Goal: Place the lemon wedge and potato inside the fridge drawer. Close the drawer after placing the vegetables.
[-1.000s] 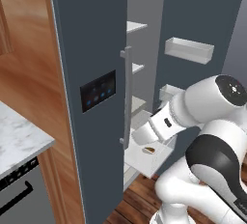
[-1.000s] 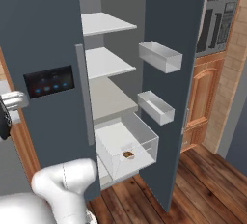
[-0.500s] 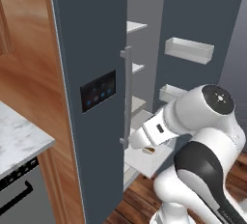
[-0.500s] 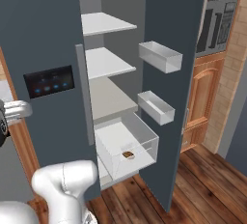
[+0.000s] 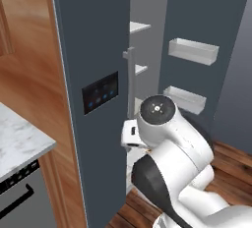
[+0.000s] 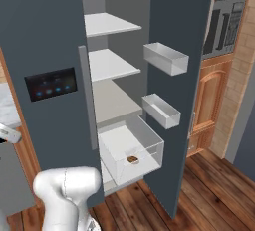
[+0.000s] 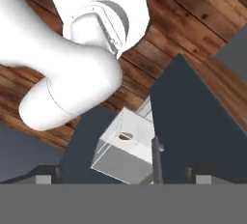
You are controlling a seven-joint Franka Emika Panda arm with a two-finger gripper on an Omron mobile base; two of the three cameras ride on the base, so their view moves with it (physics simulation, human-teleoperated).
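Translucent boxy fridge drawer (image 6: 130,151) pulled out, small brown potato (image 6: 132,159) inside; claw (image 7: 123,175) spread, empty.

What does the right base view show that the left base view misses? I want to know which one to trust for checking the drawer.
Right base view: the drawer pulled out, with the potato lying on its floor, plus three white shelves above it and a wall oven past the door.

Left base view: a marble counter at the left, and the arm standing in front of the fridge's lower part.

Both: the control panel, the grey handle and two clear door bins.
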